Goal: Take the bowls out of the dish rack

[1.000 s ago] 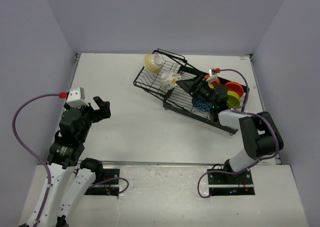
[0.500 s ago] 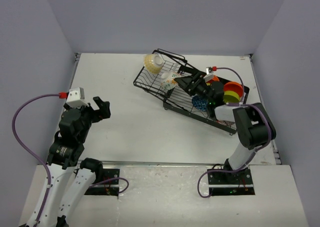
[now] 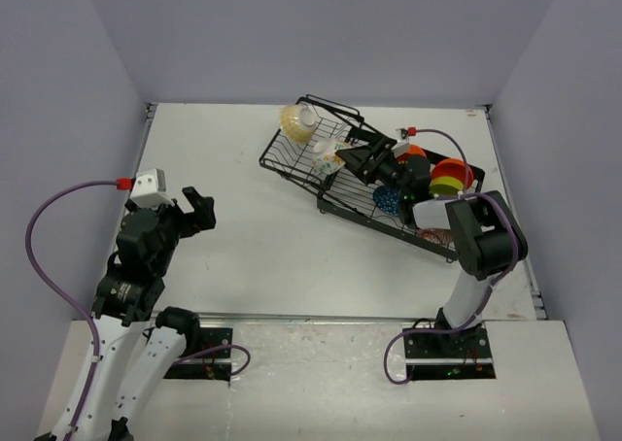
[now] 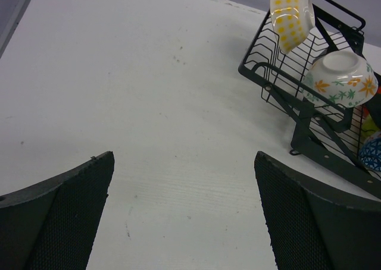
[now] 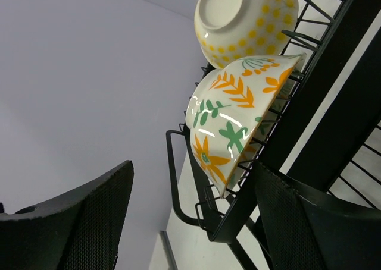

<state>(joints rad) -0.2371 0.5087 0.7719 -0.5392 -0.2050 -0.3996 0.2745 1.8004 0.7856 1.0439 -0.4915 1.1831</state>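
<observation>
**Black wire rack loaded, both claws empty**

Top view: the right arm covers part of the dish rack at upper right. Six bowls can be counted in it: cream-yellow bowl, floral bowl, blue bowl, orange bowl, another orange bowl and lime bowl, the last two partly hidden. A pink one cannot be made out. The right claw sits beside the floral bowl. The left claw is at left over the counter.

Left wrist: the left claw gapes wide and grips nothing. Three bowls show at upper right, the blue one cut off by the frame edge.

Right wrist: the right claw is spread wide and grips nothing. Two bowls show, the floral one below the cream-yellow.

Cream round bowl w/ yellow dots, white round bowl w/ orange+green leaves, black wire rack
</observation>
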